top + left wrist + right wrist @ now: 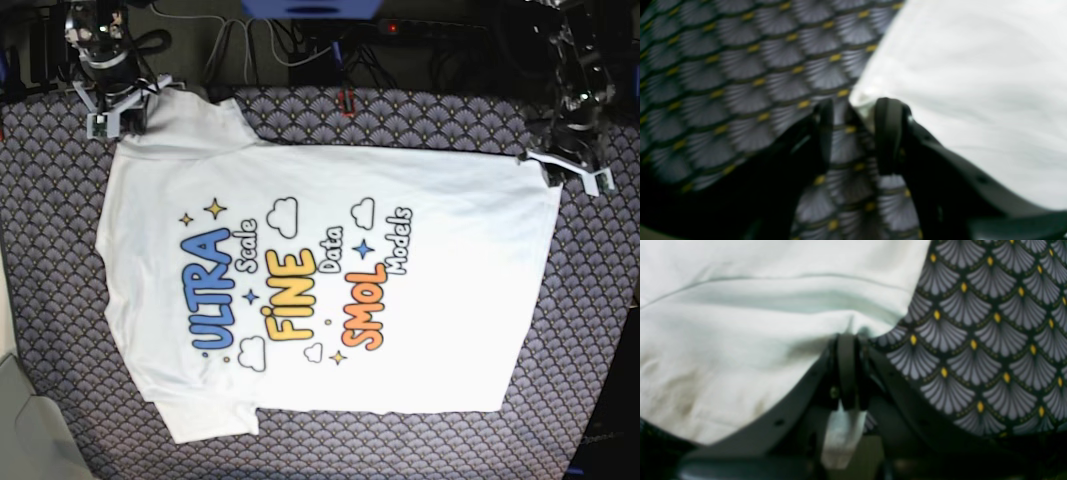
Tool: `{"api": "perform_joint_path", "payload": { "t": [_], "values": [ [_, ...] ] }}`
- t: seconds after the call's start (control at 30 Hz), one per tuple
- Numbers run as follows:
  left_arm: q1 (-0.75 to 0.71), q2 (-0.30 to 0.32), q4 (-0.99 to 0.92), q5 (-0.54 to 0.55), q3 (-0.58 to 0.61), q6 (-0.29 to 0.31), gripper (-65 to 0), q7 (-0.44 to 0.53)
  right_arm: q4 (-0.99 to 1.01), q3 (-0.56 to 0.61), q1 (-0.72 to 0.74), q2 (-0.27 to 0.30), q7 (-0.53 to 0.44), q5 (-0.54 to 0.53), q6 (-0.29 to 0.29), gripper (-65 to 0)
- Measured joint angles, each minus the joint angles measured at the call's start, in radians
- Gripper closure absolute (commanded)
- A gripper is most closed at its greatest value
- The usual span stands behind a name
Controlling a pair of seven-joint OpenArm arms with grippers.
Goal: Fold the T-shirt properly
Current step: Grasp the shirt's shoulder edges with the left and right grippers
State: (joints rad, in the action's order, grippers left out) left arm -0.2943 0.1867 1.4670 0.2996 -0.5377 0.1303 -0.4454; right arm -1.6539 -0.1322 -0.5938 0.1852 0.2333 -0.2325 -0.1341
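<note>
1. While the T-shirt lies spread print-up on the fan-patterned surface, its long axis runs between the two arms, collar end toward the right one.
2. Right pincer: jaws fully together, pinching white cloth at the shirt's far shoulder corner.
3. Left pincer: part-way apart at the far hem corner, one finger against the fabric edge; whether it has hold I cannot tell.
4. Bare surface rings the shirt; the edge nearest the camera lies free.
</note>
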Motion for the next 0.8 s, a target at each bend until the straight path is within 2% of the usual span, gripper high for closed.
{"api": "perform_joint_path", "payload": {
  "t": [0.17, 0.73, 0.8],
  "values": [
    [0.002, -0.001, 0.0, -0.003, 0.011, -0.014, -21.0, 0.0, 0.0, 0.001, 0.0, -0.003, -0.002, 0.0, 0.0, 0.0],
    [0.041, 0.002, -0.075, 0.005, 0.024, -0.003, -20.8, 0.04, 0.0, 0.003, 0.0, -0.002, -0.003, 0.007, 0.0, 0.0],
    [0.041, 0.002, -0.075, 0.005, 0.024, -0.003, -19.0, 0.039, 0.0, 0.003, 0.0, -0.002, -0.003, 0.007, 0.0, 0.0]
  ]
}}
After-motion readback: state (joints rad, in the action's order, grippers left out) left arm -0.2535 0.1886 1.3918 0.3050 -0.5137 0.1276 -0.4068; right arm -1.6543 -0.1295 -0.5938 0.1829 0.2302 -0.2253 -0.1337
